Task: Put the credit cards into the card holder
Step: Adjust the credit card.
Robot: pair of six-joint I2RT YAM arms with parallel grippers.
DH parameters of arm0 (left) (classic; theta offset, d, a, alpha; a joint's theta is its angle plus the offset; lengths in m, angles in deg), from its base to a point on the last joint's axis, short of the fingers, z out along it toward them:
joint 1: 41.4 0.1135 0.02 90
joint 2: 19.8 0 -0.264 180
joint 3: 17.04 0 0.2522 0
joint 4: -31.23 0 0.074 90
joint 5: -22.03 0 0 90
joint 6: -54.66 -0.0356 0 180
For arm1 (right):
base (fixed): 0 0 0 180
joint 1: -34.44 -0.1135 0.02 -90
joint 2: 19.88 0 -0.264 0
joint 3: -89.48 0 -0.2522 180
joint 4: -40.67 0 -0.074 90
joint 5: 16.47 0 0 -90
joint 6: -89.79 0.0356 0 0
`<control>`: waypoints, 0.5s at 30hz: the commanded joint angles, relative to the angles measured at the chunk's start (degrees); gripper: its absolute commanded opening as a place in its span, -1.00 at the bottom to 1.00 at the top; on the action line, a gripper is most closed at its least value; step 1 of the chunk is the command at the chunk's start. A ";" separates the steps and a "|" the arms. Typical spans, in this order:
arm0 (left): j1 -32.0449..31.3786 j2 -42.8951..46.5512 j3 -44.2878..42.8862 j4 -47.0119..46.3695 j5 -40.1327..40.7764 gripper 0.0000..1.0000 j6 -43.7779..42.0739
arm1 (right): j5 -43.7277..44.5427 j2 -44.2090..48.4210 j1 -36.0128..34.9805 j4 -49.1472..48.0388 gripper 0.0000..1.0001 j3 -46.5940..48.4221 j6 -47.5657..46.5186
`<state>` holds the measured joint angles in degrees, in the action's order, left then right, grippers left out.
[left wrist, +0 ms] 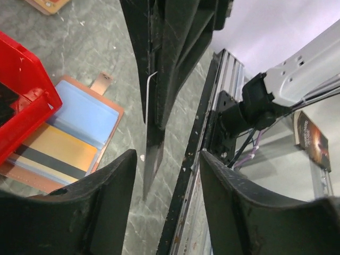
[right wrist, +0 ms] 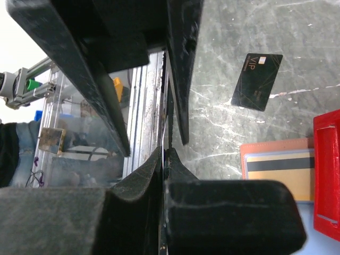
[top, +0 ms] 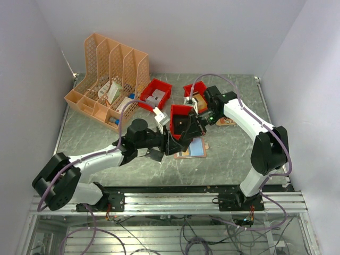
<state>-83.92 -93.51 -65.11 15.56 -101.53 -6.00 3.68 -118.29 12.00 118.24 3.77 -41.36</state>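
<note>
Now, your left claw [left wrist: 166,170] stands spread, and the right claw [right wrist: 163,159] points into its gap with tips pressed together. Whether a card sits edge-on between those tips, you cannot tell. Just beyond, the holder [left wrist: 79,114] lies open beside the red bin [left wrist: 21,95], with a yellow card [left wrist: 53,154] in a pocket. It looks like a handover, so close the left claw gently, square to any card. A black card [right wrist: 257,81] lies loose and apart from the holder, probably your next pick.
</note>
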 commanded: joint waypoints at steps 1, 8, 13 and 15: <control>-1.03 -3.27 -3.39 1.71 0.72 0.18 -4.42 | -0.52 -0.41 -0.44 1.93 -1.00 1.82 -2.58; -1.04 -5.47 -4.64 0.05 -2.01 -0.49 -4.43 | -0.33 0.30 -0.85 2.33 -1.00 1.25 -3.61; -1.03 -5.82 -3.54 -2.86 -2.65 -0.86 -2.67 | 0.99 1.00 -0.94 2.20 -0.75 1.12 -4.07; -1.05 -4.94 -1.79 -4.32 -1.88 -0.86 -1.87 | 2.44 2.08 -0.87 1.57 -0.45 1.07 -3.73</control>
<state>-84.90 -99.26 -67.88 16.68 -103.34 -8.73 4.80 -118.29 11.50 119.62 4.14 -44.40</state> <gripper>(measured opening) 0.081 0.171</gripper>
